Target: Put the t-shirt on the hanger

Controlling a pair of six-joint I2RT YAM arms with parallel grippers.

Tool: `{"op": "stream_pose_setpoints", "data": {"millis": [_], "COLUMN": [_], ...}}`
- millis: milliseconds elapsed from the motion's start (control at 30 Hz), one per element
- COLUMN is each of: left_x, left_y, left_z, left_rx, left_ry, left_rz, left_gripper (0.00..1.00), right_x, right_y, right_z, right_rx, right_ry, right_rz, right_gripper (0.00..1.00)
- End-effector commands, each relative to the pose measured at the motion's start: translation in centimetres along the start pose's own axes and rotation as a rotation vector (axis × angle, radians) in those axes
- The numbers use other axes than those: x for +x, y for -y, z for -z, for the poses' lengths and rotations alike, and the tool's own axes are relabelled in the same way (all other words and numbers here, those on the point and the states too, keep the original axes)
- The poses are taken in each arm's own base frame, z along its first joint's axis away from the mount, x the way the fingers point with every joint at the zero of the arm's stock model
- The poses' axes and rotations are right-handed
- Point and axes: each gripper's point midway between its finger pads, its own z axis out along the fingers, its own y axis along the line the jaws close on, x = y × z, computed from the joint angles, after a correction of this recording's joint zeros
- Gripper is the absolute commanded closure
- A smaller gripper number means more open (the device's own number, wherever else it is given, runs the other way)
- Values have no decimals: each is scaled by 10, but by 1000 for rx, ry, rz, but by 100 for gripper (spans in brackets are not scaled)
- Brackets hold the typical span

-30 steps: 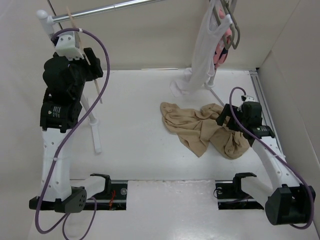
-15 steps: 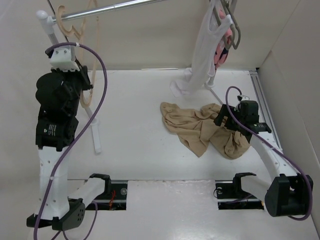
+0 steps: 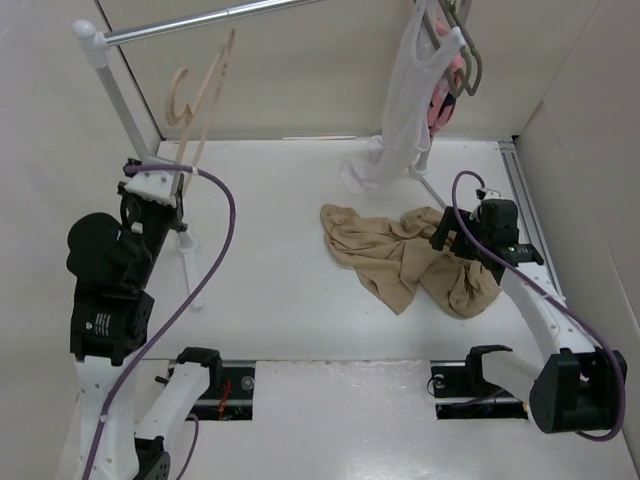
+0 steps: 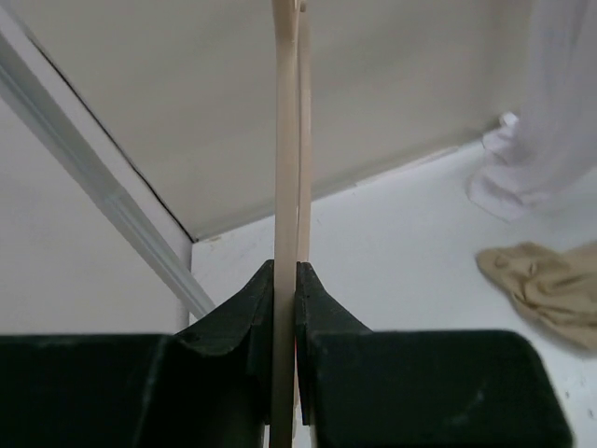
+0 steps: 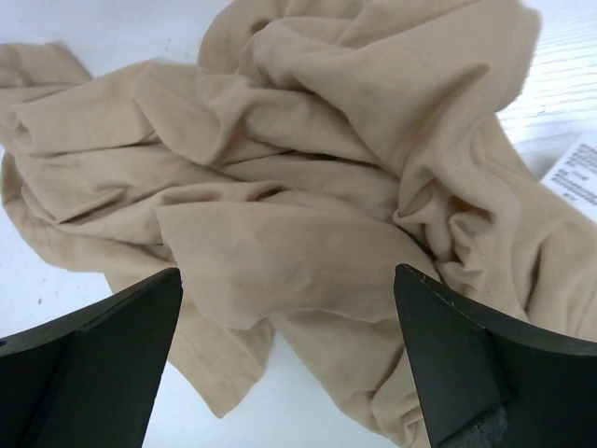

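Note:
The tan t-shirt lies crumpled on the white table at the centre right; it fills the right wrist view. My right gripper is open just above the shirt's right part, jaws wide apart, holding nothing. My left gripper is shut on the slim pale hanger. It holds the hanger upright and tilted at the back left, with the hook just below the rail. In the left wrist view the hanger rises edge-on from between the closed fingers.
A metal rail runs along the top on a white stand. A white sleeveless top, a pink garment and grey hangers hang at the back right. Walls enclose the table's back and sides.
My left arm has dropped and pulled toward the near edge with the hanger. The hanger now stands tilted below the rail. My right gripper stays over the shirt.

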Motion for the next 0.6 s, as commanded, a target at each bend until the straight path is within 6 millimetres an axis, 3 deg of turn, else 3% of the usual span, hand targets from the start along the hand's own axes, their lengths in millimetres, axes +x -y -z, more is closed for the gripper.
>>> {"op": "stream_pose_setpoints", "data": {"millis": [0, 133, 267, 400, 433, 500, 533, 567], "left_x": [32, 71, 92, 104, 102, 110, 108, 110], "left_y": [30, 52, 58, 59, 59, 57, 57, 58], "left_z": [18, 46, 61, 61, 60, 50, 49, 47], "left_rx": [152, 261, 290, 293, 289, 271, 268, 266], "left_ry": [-54, -139, -171, -206, -199, -222, -213, -214], "left_rz": [-63, -107, -156, -152, -143, -124, -125, -112], "left_gripper": [100, 100, 100, 100, 100, 100, 100, 100], "right_x": [-32, -44, -42, -9, 0, 29, 36, 45], "right_y": [1, 14, 14, -5, -19, -24, -32, -50], "right_z": [7, 10, -3, -23, -28, -36, -38, -41], "right_rx": [51, 147, 142, 47, 15, 12, -16, -72], "right_ry": [85, 102, 72, -52, -64, -140, -156, -166], "right_rz": [15, 11, 30, 34, 56, 49, 54, 90], "right_gripper": [0, 0, 0, 0, 3, 12, 40, 58]}}
